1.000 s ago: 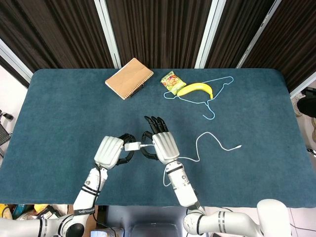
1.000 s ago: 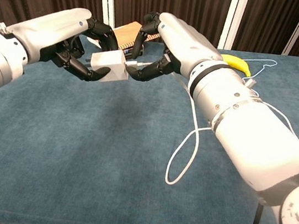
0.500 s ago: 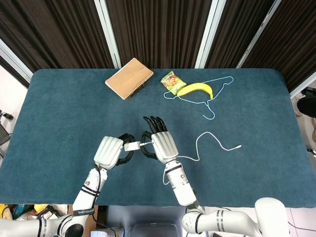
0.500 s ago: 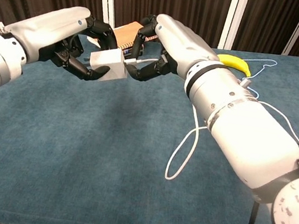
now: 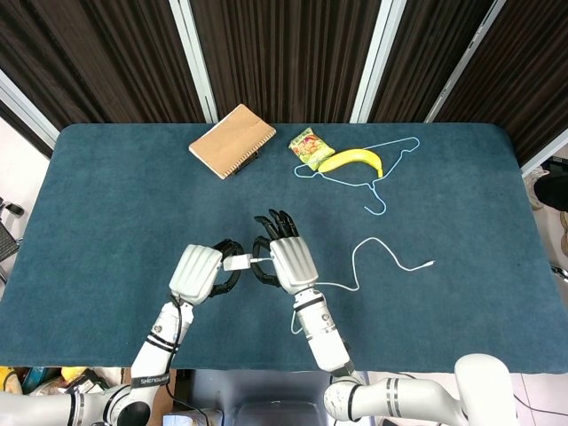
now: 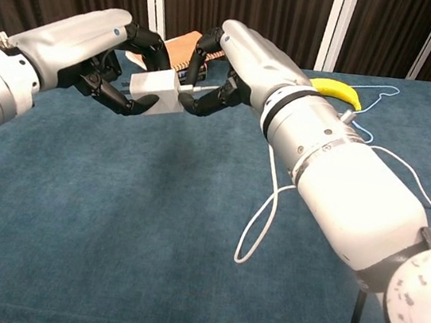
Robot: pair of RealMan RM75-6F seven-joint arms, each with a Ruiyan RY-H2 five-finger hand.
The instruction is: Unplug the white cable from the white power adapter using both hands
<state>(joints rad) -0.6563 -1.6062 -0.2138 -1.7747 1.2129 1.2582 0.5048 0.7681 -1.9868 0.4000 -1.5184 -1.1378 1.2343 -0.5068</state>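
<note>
We hold the white power adapter point(image 6: 155, 89) in our left hand point(image 5: 197, 271), fingers wrapped around its body so it stays braced above the table point(image 5: 106, 204) rather than resting on it. Our right hand point(image 5: 286, 259) faces it from the 3 o'clock side, with thumb and a finger pinching the plug end of the white cable point(image 5: 382, 257) right where it enters the adapter; the other fingers stand spread and upright, out of the way. We judge this pairing deliberate: one hand anchors the block, the other grips as close to the socket as it can, so a pull apart along the plug's axis would load the connector and not the thin cord. The plug looks seated, so the separation is not yet done.

From the right hand the cable drops beneath the forearm, loops on the cloth, then trails off toward 3 o'clock, where its free end lies loose. That slack means nothing should tug back when we draw the plug.

The table is covered in dark teal felt-like fabric. Toward 12 o'clock sit a brown spiral notebook point(image 5: 232, 140), a snack packet point(image 5: 309, 145), a banana point(image 5: 351, 161) and a light blue wire hanger point(image 5: 390, 160), the banana lying on the hanger's frame; all are well apart from our hands. Behind the table hang dark curtains point(image 5: 284, 53) divided by pale vertical posts.
</note>
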